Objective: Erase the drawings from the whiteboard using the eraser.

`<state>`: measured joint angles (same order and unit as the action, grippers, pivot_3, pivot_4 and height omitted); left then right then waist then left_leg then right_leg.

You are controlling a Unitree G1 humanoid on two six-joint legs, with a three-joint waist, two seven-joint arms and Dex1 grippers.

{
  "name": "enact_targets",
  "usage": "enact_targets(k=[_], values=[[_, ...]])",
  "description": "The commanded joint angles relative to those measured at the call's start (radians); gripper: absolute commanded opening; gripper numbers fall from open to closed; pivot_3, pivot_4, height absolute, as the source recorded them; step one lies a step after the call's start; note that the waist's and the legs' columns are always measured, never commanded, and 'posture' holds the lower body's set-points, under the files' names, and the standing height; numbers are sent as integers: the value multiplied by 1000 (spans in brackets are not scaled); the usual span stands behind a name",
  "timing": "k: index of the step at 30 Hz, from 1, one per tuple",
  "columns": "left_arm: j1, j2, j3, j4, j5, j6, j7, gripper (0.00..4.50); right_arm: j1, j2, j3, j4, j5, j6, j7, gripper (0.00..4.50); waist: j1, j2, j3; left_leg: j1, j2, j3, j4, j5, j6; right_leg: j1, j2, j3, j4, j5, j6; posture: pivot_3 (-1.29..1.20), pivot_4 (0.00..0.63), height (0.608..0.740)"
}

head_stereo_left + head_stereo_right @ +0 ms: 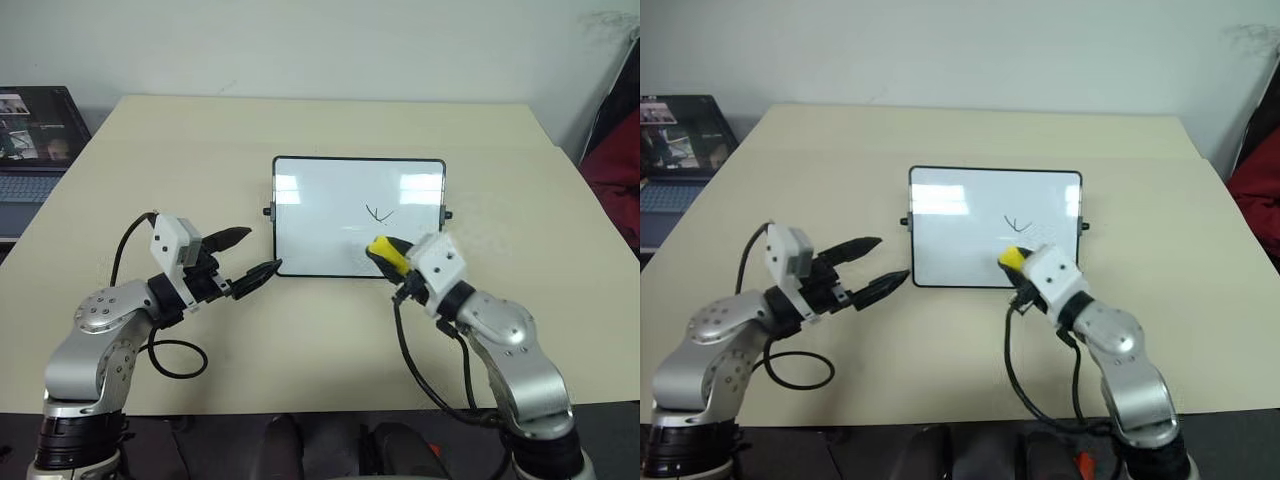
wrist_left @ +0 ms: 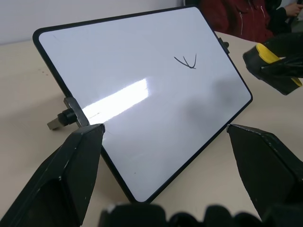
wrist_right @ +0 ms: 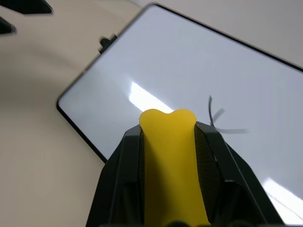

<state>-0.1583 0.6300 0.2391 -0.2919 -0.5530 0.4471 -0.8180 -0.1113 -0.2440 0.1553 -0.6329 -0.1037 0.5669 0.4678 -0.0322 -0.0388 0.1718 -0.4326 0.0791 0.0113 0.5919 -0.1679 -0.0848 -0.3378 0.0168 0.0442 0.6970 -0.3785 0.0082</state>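
The whiteboard (image 1: 320,225) stands tilted in the middle of the table, with a small black check-like drawing (image 1: 379,214) right of its centre. My right gripper (image 1: 384,256) is shut on the yellow eraser (image 1: 388,251) at the board's near right corner, just short of the drawing. In the right wrist view the eraser (image 3: 170,156) juts out between the dark fingers, with the drawing (image 3: 215,118) beyond its tip. Whether it touches the board I cannot tell. My left gripper (image 1: 258,252) stands open and empty at the board's near left corner, its fingers (image 2: 66,179) just short of that edge.
The beige table (image 1: 300,120) has bare room all around the board. An open dark laptop (image 1: 35,140) stands off the table's far left corner. Something red and black (image 1: 615,170) sits beyond the right edge.
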Motion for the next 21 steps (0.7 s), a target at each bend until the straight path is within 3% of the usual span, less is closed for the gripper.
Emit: enact_targets(k=[1,12,21], values=[[-16,-14,2,-28,-18,-17,10,4500,48,6,-53,-22,-5,-87,-75,1111,0,0,0,0,0,0,0,0,0,0,0,0,0,0,0,0,150,740],[-88,-35,-45,12,4,-35,-10,4500,192,-43,-95,-14,9,-247,-123,1111,1,0,0,0,0,0,1,0,0,1,0,0,0,-1,1,0,150,740],[-81,-41,-83,30,33,-53,-5,4500,44,-33,-71,-19,25,-191,-117,1111,1,0,0,0,0,0,1,0,0,1,1,0,1,-1,3,0,150,740]])
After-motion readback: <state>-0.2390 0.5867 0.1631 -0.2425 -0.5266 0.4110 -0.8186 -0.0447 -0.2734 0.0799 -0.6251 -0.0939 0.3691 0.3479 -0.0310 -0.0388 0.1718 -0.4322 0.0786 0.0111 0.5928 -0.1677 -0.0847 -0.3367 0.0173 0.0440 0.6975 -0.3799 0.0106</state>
